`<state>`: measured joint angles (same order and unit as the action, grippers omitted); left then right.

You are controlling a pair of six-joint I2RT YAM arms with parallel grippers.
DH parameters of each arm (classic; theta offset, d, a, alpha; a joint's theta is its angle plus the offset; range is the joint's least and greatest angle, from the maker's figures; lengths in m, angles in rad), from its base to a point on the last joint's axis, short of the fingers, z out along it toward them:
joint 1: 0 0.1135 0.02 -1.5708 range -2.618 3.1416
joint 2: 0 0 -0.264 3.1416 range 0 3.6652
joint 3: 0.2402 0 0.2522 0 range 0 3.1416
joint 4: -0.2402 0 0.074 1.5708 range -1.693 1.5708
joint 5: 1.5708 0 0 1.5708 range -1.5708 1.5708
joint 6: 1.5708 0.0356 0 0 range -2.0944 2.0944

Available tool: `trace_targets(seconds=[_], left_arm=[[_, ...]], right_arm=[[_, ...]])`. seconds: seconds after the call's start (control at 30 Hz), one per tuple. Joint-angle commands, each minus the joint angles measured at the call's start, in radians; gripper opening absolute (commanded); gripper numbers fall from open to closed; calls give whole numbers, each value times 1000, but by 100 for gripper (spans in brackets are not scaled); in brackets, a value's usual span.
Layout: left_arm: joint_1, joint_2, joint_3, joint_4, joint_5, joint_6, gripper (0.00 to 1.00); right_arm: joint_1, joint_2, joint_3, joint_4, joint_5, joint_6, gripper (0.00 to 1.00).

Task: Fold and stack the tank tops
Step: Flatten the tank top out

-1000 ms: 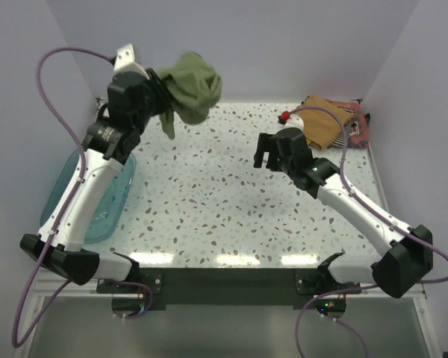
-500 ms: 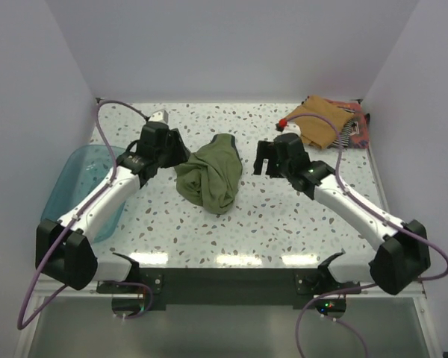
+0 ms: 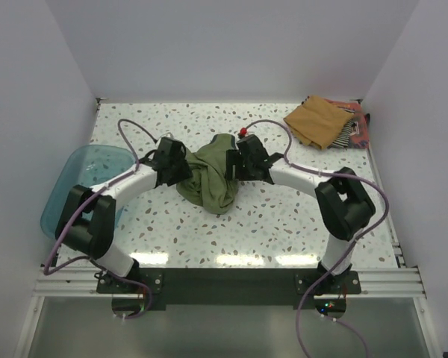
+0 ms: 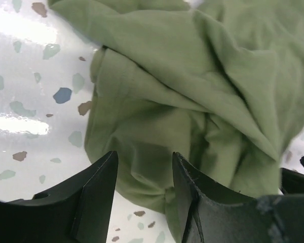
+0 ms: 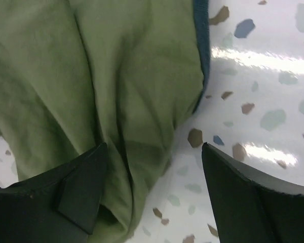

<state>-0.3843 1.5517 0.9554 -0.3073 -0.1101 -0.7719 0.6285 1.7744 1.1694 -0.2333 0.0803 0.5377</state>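
The olive green tank top [image 3: 210, 177] lies crumpled in a heap on the speckled table between both arms. My left gripper [image 3: 185, 168] is at its left edge, jaws open, with the cloth [image 4: 192, 96] just ahead of the fingers. My right gripper [image 3: 231, 165] is at its right edge, jaws wide open over the cloth [image 5: 91, 91] and its blue-trimmed hem. The tan-brown tank top [image 3: 319, 121] lies folded at the back right on top of the striped one [image 3: 349, 131], with a reddish one [image 3: 362, 128] beside them.
A translucent teal tub [image 3: 81, 188] stands at the left table edge beside the left arm. White walls close in the back and both sides. Purple cables loop over both arms.
The left arm swung the green tank top down from the air onto the table and let go. Both grippers have now closed in on the heap from either side.
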Motion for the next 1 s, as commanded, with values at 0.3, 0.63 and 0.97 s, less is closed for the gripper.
trace_targets(seconds=[0.3,0.63,0.97], left_arm=[[41,277,247,0,-266,0,31],[104,243,324,-1,-237,25,0],[61,385,342,292,145,125,51]], right_arm=[[-81,226,246,28,29,48,5],[-259,109,321,-17,-127,-36,0],[-257,149,381,-61,-194,-79,0]])
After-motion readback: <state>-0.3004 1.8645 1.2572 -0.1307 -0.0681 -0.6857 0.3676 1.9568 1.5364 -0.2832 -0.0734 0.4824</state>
